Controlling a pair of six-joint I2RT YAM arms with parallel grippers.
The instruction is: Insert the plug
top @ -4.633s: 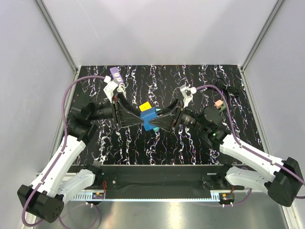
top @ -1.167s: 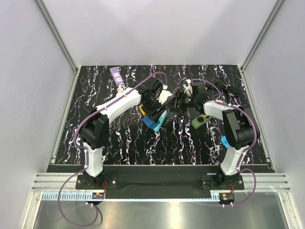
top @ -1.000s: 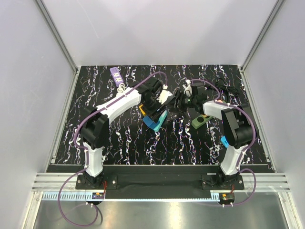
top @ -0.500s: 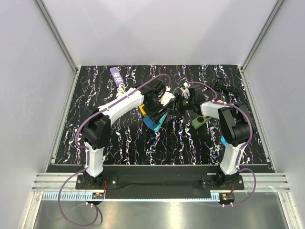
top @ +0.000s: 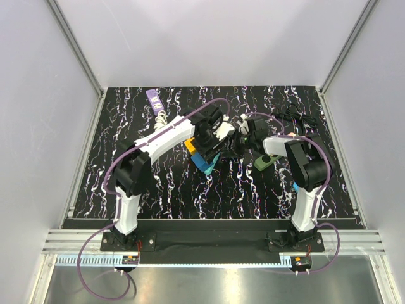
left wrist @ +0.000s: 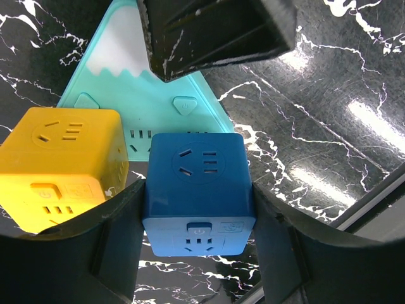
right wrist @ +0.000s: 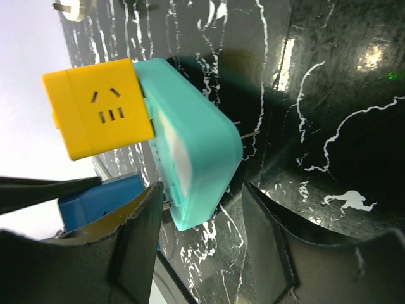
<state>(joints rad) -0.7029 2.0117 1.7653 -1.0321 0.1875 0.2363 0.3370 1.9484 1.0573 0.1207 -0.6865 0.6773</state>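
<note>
A teal triangular power strip (top: 206, 167) lies mid-table with a yellow cube adapter (top: 189, 145) plugged into it. My left gripper (top: 209, 147) is shut on a blue cube plug (left wrist: 199, 190) and holds it against the strip's (left wrist: 136, 95) edge beside the yellow cube (left wrist: 60, 164). My right gripper (top: 231, 145) is open, its fingers either side of a corner of the strip (right wrist: 190, 158), with a gap on the right side. In the right wrist view the blue cube (right wrist: 101, 197) shows to the left, with thin prongs between it and the strip.
A purple power strip (top: 152, 97) with a white plug (top: 160, 118) lies at the back left. A green object (top: 266, 163) and black cables (top: 297, 114) lie at the right. The enclosure's grey walls stand around the table.
Both grippers have closed in on the teal strip. The left one moved a little right with the blue cube. The right one moved down to the strip's corner.
</note>
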